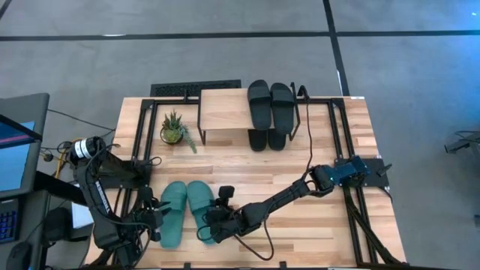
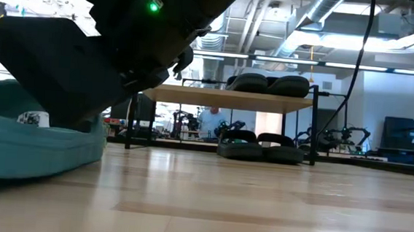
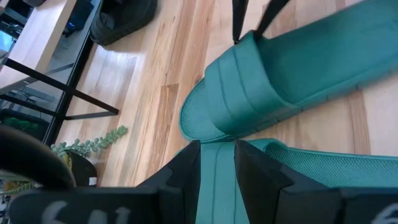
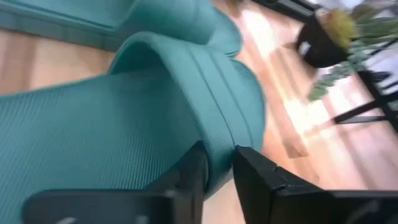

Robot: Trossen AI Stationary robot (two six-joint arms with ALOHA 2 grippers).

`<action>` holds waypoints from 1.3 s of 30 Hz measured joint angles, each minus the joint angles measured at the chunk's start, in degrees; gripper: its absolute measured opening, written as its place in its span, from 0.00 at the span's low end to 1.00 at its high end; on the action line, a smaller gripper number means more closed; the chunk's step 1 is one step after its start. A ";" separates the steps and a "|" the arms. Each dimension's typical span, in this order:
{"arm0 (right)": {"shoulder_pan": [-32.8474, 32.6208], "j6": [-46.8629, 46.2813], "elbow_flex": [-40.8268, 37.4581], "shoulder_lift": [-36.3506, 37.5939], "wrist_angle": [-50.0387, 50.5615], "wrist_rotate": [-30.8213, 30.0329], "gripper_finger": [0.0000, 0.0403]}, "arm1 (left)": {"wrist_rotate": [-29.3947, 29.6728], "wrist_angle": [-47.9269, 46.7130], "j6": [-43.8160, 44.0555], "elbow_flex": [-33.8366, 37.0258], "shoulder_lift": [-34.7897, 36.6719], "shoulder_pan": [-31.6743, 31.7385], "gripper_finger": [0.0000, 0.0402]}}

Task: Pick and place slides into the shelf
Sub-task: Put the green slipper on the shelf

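target: teal-green rubber slide pair [image 1: 185, 211] near the tabletop's front edge, left of centre | right gripper [image 4: 217, 163]: jaws narrowing on the right slide's strap edge | left gripper [image 3: 217, 163]: narrow gap, above the left slide | tip: seat grip fully, lift level | goal: wooden-topped shelf [image 1: 223, 110] at back edge

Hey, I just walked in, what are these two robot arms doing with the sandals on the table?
Both arms are working on the teal pair at the near edge of the table. The right gripper has its fingers closing on the edge of the right teal slide, and the left gripper hovers above the left teal slide. One black pair already sits on the shelf, and another black pair is on the table under it. A small potted plant stands beside the shelf.
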State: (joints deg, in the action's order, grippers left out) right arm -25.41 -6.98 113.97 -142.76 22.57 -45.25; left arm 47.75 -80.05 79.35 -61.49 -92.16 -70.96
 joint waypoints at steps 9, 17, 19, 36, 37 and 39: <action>-0.47 1.02 -0.02 -0.04 -0.11 -6.68 0.04 | 0.08 -0.01 0.01 0.00 0.00 0.00 0.22; -0.83 -2.94 -0.02 0.37 4.89 -12.20 0.02 | 0.31 0.00 0.01 0.00 0.00 0.00 0.22; -0.81 -5.58 -0.02 0.37 8.07 -13.46 0.01 | 0.49 0.00 0.03 0.00 0.00 0.00 0.22; -1.63 -33.78 -0.07 3.18 38.65 -11.43 0.01 | 1.21 -0.04 0.18 0.00 0.00 0.00 0.22; -1.81 -33.97 -0.04 3.53 38.57 -10.24 0.01 | 1.45 -0.07 0.18 0.00 0.00 0.00 0.22; -1.99 -34.07 0.04 4.50 38.69 -7.86 0.02 | 2.15 -0.13 0.18 0.00 0.00 0.02 0.22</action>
State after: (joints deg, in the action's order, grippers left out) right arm -27.40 -41.05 114.01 -138.25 61.26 -53.10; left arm 49.90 -80.18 79.53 -61.49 -92.16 -70.94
